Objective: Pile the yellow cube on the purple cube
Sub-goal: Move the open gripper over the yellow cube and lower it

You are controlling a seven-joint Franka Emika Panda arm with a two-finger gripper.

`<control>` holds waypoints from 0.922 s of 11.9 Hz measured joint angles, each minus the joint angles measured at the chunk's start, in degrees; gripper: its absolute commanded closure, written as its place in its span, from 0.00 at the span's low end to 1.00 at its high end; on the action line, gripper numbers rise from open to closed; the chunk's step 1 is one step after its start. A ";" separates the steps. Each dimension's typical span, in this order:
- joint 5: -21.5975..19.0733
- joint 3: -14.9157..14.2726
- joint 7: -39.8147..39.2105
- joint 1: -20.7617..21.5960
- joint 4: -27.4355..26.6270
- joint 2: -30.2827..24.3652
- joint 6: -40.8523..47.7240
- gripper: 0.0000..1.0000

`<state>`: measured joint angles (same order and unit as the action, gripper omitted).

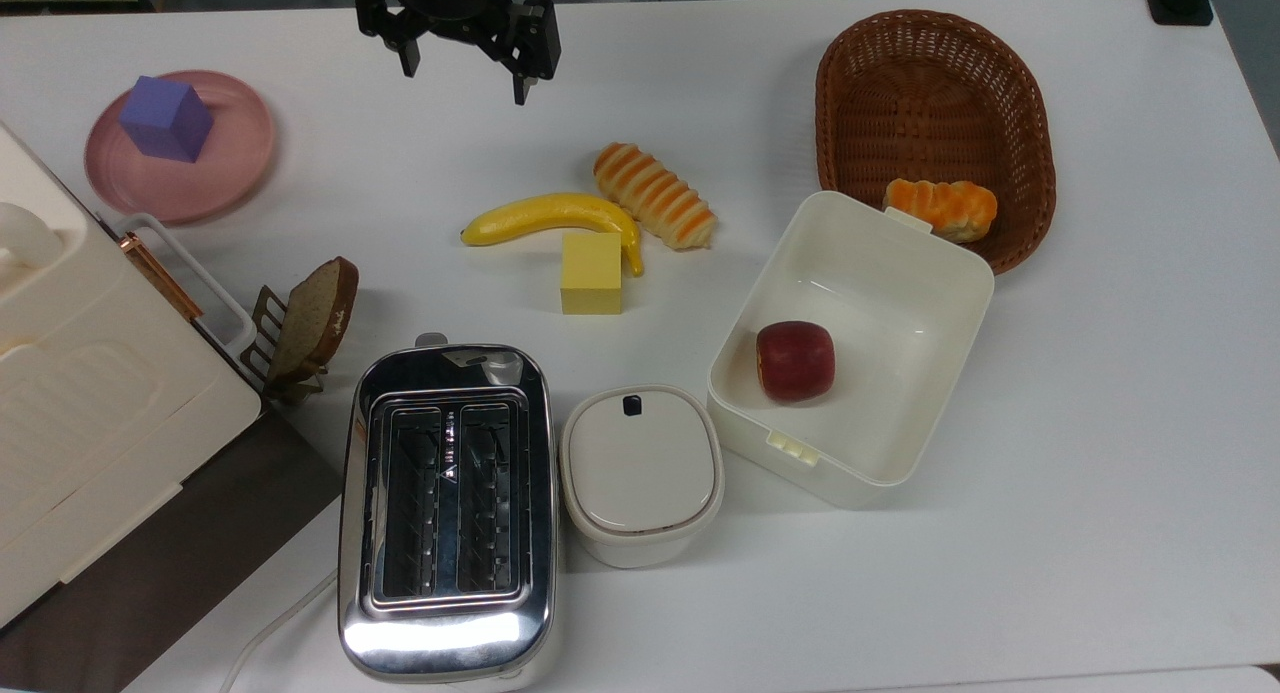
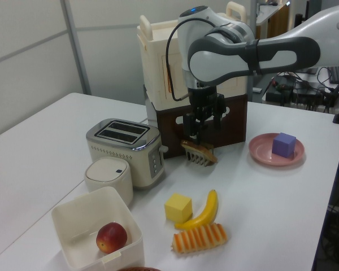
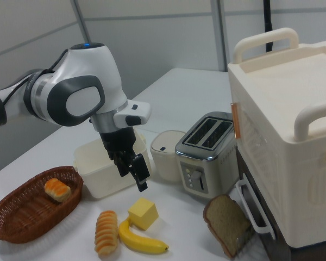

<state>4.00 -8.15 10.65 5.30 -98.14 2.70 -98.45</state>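
Top view first: I see the yellow cube (image 1: 591, 273) sitting on the white worktop (image 1: 1100, 453) near the middle, touching the inner curve of the banana (image 1: 550, 218), with a striped bread roll (image 1: 655, 195) just to the top view's right of the banana. The purple cube (image 1: 166, 119) rests on the pink plate (image 1: 235, 178) at the top view's far left — well apart from the yellow one. My end effector (image 1: 465, 68) hangs above the worktop at the far edge, between the two cubes, fingers spread and holding nothing. In the left view it (image 2: 202, 127) hovers over a bread slice in a small rack (image 2: 199, 152), with the yellow cube (image 2: 178, 208) nearer the camera and the purple cube (image 2: 284, 144) off to the left view's right. A toaster (image 1: 447, 508), a lidded white container (image 1: 641, 473) and an open white box (image 1: 940, 303) holding an apple (image 1: 795, 361) line the near side; a wicker basket (image 1: 935, 83) holds a bun (image 1: 942, 207).
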 measured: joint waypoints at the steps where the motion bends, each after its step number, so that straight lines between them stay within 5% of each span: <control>1: 0.06 0.00 0.00 0.00 0.00 0.00 0.00 0.00; 11: 0.06 0.23 -0.04 0.81 -0.06 2.28 0.00 0.00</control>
<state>4.07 -7.92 10.62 6.12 -98.20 4.98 -98.45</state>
